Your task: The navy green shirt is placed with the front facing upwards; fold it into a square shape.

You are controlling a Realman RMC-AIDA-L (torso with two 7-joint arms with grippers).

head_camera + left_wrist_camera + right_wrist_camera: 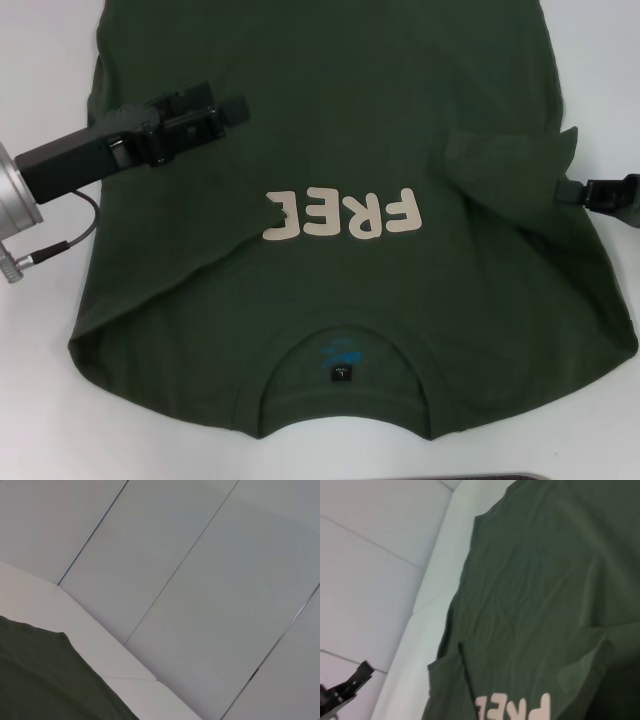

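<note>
The navy green shirt (340,150) lies spread on the white bench (45,380), front up, with its collar on the near side and the cream letters "FREE" (345,214) in the middle. Both sleeves are folded in over the body; the right sleeve (505,160) lies as a flap on top. The left gripper (235,108) hangs over the left part of the shirt, its jaws wide open. The right gripper (570,188) is at the right edge, its jaws closed on the tip of the folded sleeve.
</note>
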